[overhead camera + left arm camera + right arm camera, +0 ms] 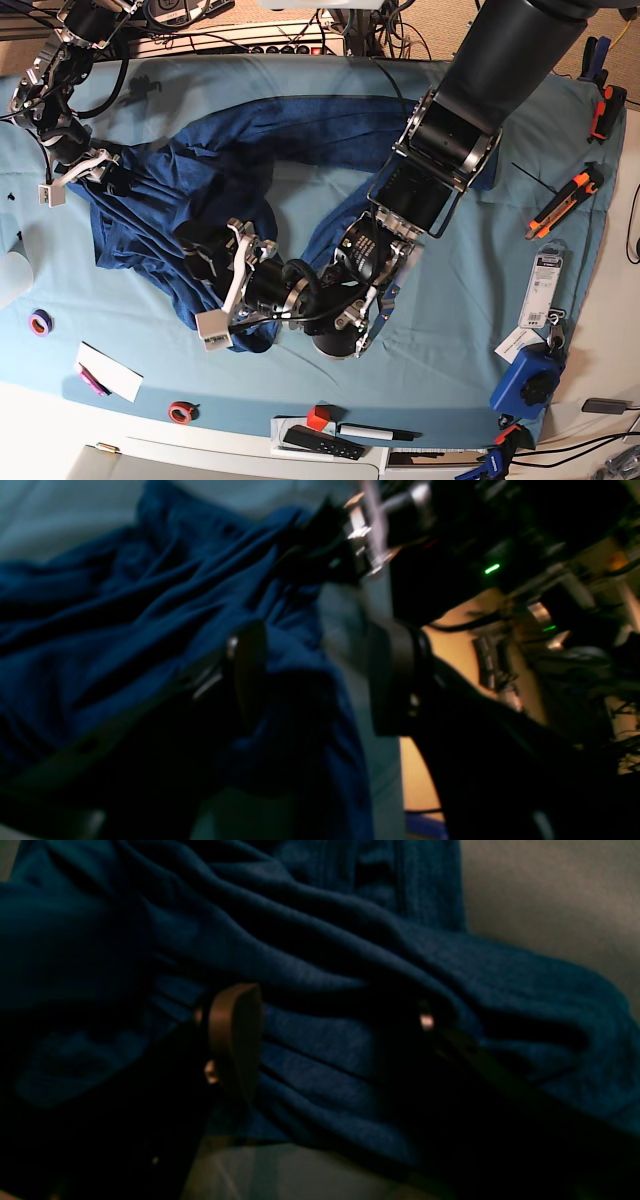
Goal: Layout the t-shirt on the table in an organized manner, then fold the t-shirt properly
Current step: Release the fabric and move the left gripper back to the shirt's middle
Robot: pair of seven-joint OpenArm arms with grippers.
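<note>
The dark navy t-shirt (200, 160) lies crumpled in an arc across the left and middle of the teal table (450, 330). My left gripper (210, 250) reaches in over the shirt's lower middle. In the left wrist view it (320, 675) stands open, with the t-shirt (125, 605) lying on the table beyond its empty fingers. My right gripper (100, 165) is at the shirt's left edge. In the right wrist view it (330, 1027) is open, its fingers either side of wrinkled t-shirt (325, 940) folds, with bare table (550, 890) behind.
Orange-and-black cutters (565, 200), a packaged item (540, 285) and a blue tool (530, 385) lie along the right side. A purple tape roll (40, 322), a white card (110, 370), a red ring (180, 411) and a red cube (318, 417) sit near the front edge.
</note>
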